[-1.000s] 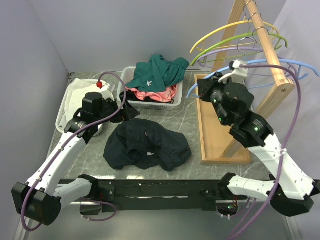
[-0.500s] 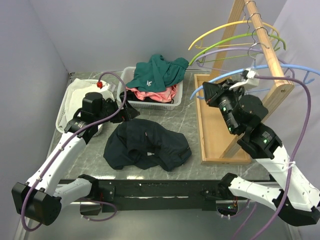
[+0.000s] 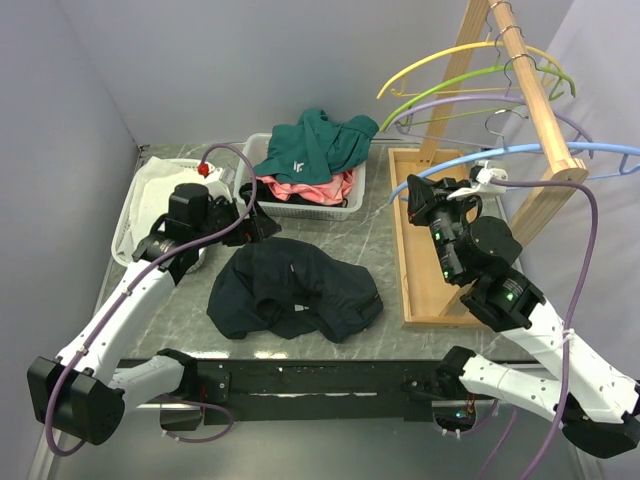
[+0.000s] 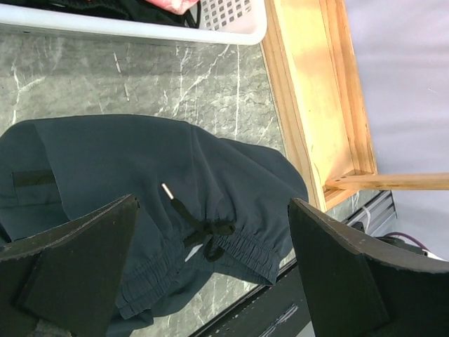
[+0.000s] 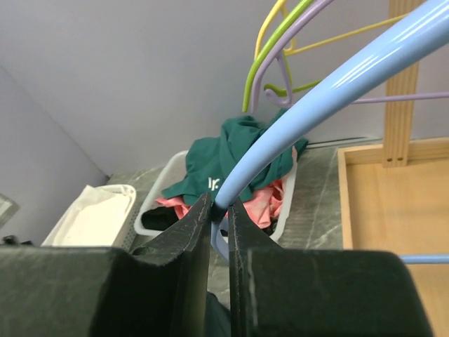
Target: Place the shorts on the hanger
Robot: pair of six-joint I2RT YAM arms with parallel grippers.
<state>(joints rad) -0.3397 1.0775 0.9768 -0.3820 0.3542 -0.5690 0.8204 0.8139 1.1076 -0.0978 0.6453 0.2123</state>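
Observation:
The dark navy shorts (image 3: 295, 290) lie crumpled on the table in front of the arms; in the left wrist view they (image 4: 140, 182) show their drawstring and elastic waistband. My left gripper (image 3: 262, 226) is open and empty, high above the shorts. My right gripper (image 3: 412, 192) is shut on the left end of the light-blue hanger (image 3: 500, 160), which stretches right past the wooden rack. In the right wrist view the fingers (image 5: 200, 232) pinch the blue hanger arm (image 5: 302, 119).
A white basket (image 3: 262, 150) holds a teal garment (image 3: 312, 145) and a pink one. A white bin (image 3: 150, 185) stands at the left. The wooden rack (image 3: 520, 60) carries yellow, green and lavender hangers above its tray base (image 3: 420, 250).
My right gripper has moved down and toward me with the blue hanger, taking it away from the rack rail. The left arm has barely shifted. The shorts have not moved.

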